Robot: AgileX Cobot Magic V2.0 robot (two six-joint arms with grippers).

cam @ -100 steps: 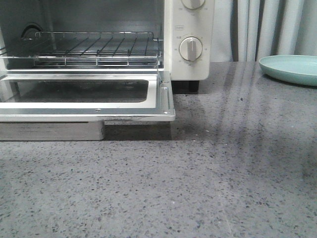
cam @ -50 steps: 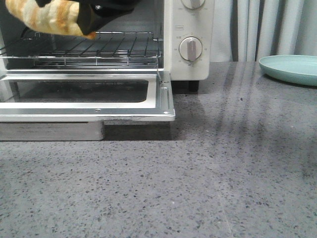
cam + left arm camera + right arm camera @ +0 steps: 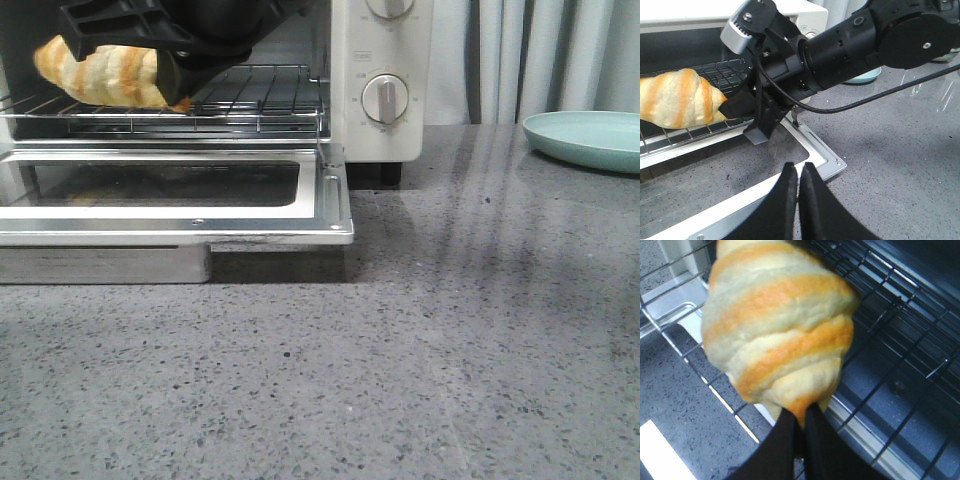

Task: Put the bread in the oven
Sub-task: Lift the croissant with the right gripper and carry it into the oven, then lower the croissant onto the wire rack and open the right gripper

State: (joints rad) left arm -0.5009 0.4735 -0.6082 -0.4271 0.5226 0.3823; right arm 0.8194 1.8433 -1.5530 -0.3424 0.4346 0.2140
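One bread [image 3: 100, 75] is held by its tapered end in the closed fingers of the right gripper [image 3: 172, 75], just over the front of the wire rack [image 3: 255, 92] of the single oven [image 3: 380, 130], whose door [image 3: 180, 195] is dropped open. The roll's long axis is seen to run sideways along the rack's front edge, extending leftward away from the gripper; whether it touches the wires cannot be told. The left gripper [image 3: 795, 185] is kept apart over the counter [image 3: 400, 360], near the door's corner, fingers pressed together and empty. One pale green plate [image 3: 590, 138] is seen at far right.
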